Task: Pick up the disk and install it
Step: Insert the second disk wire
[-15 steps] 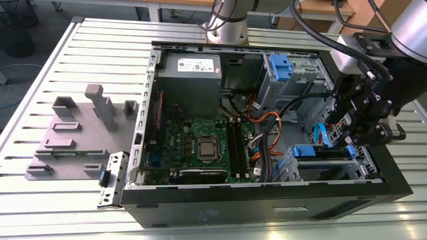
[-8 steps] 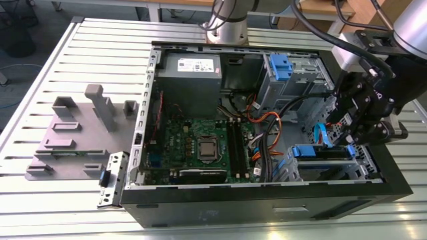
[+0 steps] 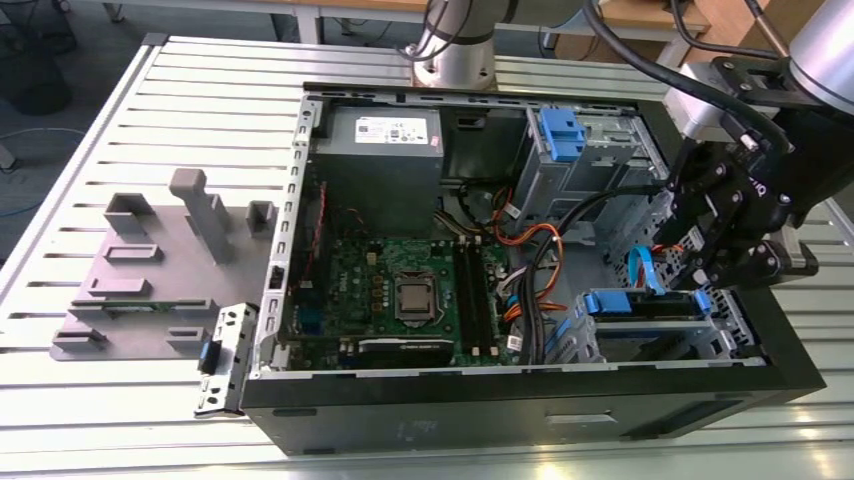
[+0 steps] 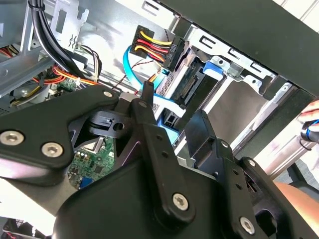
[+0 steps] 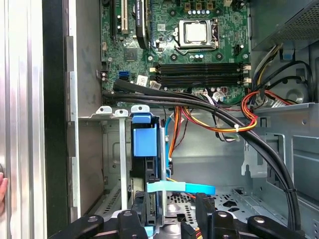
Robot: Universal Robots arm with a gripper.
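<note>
The disk (image 3: 625, 303) sits edge-up in the drive cage (image 3: 721, 330) at the case's near corner on the exterior view's right, its blue handle end (image 5: 145, 142) facing the motherboard. My gripper (image 3: 710, 282) hangs over that cage. In the first wrist view the gripper (image 5: 167, 221) stands open, one finger (image 5: 132, 224) beside the disk's rear end and the other finger (image 5: 204, 214) apart from it. A light-blue data cable (image 5: 182, 187) crosses between them. In the second wrist view the gripper (image 4: 172, 112) frames the disk's connector end (image 4: 187, 87).
The open case holds a motherboard (image 3: 400, 290), a grey power-supply box (image 3: 380, 150), a blue latch on a metal cage (image 3: 561, 135) and black and orange cable bundles (image 5: 234, 127). A grey fixture (image 3: 147, 270) lies at the exterior view's left. A person's hand (image 4: 310, 124) is near the case.
</note>
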